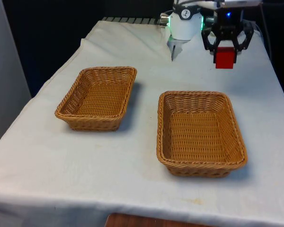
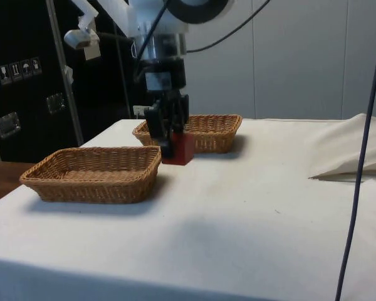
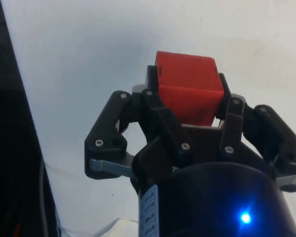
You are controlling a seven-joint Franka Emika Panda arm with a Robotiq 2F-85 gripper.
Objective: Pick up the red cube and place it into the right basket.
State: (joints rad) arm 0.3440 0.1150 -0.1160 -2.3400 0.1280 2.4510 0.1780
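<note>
My gripper [image 1: 226,53] is shut on the red cube [image 1: 225,57] and holds it above the white cloth, beyond the far edge of the right basket [image 1: 201,133]. In the side view the gripper [image 2: 169,139] and the cube [image 2: 180,149] hang between the two baskets, well above the cloth. The wrist view has the cube [image 3: 187,91] clamped between the black fingers [image 3: 155,106], with bare cloth under it. The left basket [image 1: 98,97] sits towards the front view's left.
Both wicker baskets hold nothing. A fold of cloth [image 2: 354,150] bunches up at the table's far end near the robot base [image 1: 182,28]. A dark cable [image 2: 363,144] hangs down in the side view. Bare cloth lies around the baskets.
</note>
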